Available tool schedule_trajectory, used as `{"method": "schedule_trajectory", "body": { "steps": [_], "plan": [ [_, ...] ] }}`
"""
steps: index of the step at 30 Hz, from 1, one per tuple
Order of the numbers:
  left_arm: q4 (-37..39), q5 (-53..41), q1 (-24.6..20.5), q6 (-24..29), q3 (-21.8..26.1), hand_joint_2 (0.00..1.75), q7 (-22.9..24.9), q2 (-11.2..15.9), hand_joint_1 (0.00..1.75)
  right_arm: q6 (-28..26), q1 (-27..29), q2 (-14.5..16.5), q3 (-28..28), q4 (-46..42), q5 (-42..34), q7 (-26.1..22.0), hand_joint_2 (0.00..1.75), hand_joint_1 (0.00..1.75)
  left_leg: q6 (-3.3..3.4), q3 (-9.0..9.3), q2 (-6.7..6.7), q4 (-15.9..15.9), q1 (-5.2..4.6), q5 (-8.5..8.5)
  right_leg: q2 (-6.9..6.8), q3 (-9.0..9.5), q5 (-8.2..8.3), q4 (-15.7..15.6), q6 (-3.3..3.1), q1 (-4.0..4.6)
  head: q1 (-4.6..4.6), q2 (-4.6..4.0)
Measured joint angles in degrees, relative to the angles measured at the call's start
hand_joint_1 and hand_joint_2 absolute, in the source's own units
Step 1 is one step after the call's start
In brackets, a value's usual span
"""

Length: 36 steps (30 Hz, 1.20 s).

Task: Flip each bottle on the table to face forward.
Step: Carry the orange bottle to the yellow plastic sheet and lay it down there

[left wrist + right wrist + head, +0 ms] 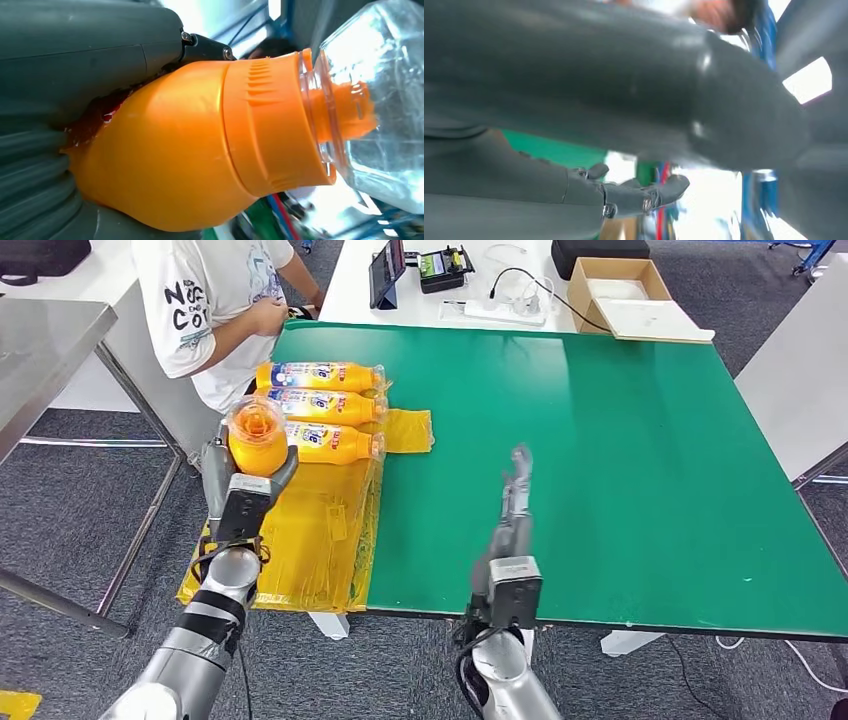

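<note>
My left hand [238,490] grips an orange bottle [256,436] upright above the yellow plastic sheet [315,530], cap end toward the camera. Close up, the orange bottle [200,145] fills my left hand [60,100], its clear cap [370,100] pointing away from the wrist. Three more orange bottles lie on their sides in a row on the table's left part: the far one [320,375], the middle one [325,405], the near one [335,443], caps to the right. My right hand [515,502] hovers over the green table [600,460] with fingers [644,195] stretched out, holding nothing.
A person in a white T-shirt [215,300] sits at the table's far left corner, close to the bottles. Behind the green table stand a tablet [387,272], a power strip [495,310] and an open cardboard box [625,295]. A metal table [40,350] is at the left.
</note>
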Motion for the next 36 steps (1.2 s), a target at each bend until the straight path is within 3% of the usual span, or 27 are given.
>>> {"method": "schedule_trajectory", "body": {
  "steps": [6, 13, 16, 22, 26, 36],
  "plan": [
    [3.72, -7.69, -1.51, 3.21, 2.26, 1.75, 1.34, 1.97, 1.75, -2.65, 1.63, -0.14, 0.16, -7.77, -0.08, -0.05, 0.0, 0.0, 0.0, 0.0, 0.01, 0.0, 0.0, 0.0, 0.02, 0.0, 0.0, 0.0, 0.0, 0.0, 0.0, 0.0],
    [9.37, -29.85, -3.84, 6.35, 1.44, 1.75, 10.8, 5.06, 1.75, -3.51, 1.78, -0.16, 0.58, -9.22, -0.12, -0.05, 0.0, 0.0, -0.02, 0.01, 0.01, 0.0, 0.01, 0.02, 0.03, -0.01, 0.0, 0.0, 0.0, 0.01, 0.0, 0.0],
    [14.22, -37.52, -6.19, 3.99, -0.66, 1.75, 13.22, 6.75, 1.75, -3.5, 1.76, -0.23, 0.73, -9.58, -0.43, -0.05, 0.0, 0.0, -0.06, 0.01, 0.01, 0.0, 0.01, 0.04, 0.03, -0.01, 0.01, 0.0, -0.01, 0.01, -0.01, 0.0],
    [22.44, -41.6, -10.03, -3.99, -4.98, 1.75, 12.7, 8.77, 1.75, -2.91, 1.72, -0.59, 1.03, -10.35, -0.76, -0.05, 0.0, 0.0, -0.06, 0.0, 0.0, 0.0, 0.01, 0.05, 0.03, 0.0, 0.01, 0.01, 0.0, 0.0, 0.01, 0.0],
    [26.33, -42.21, -11.83, -9.16, -7.54, 1.75, 10.86, 9.4, 1.75, -2.1, 1.72, -0.62, 1.02, -10.5, -1.04, -0.05, 1.75, 0.0, -0.06, 0.0, 0.01, 0.0, 0.0, 0.05, 0.03, -0.01, 0.01, 0.01, 0.0, 0.0, 0.0, 0.0],
    [30.9, -42.22, -14.03, -15.27, -11.21, 1.75, 8.61, 9.58, 1.75, -0.66, 1.67, -0.62, 0.9, -10.42, -1.75, -0.05, 1.75, 0.0, -0.07, 0.0, 0.01, 0.0, 0.01, 0.05, 0.03, 0.0, 0.01, 0.01, -0.01, 0.0, 0.0, 0.0]
  ]
}}
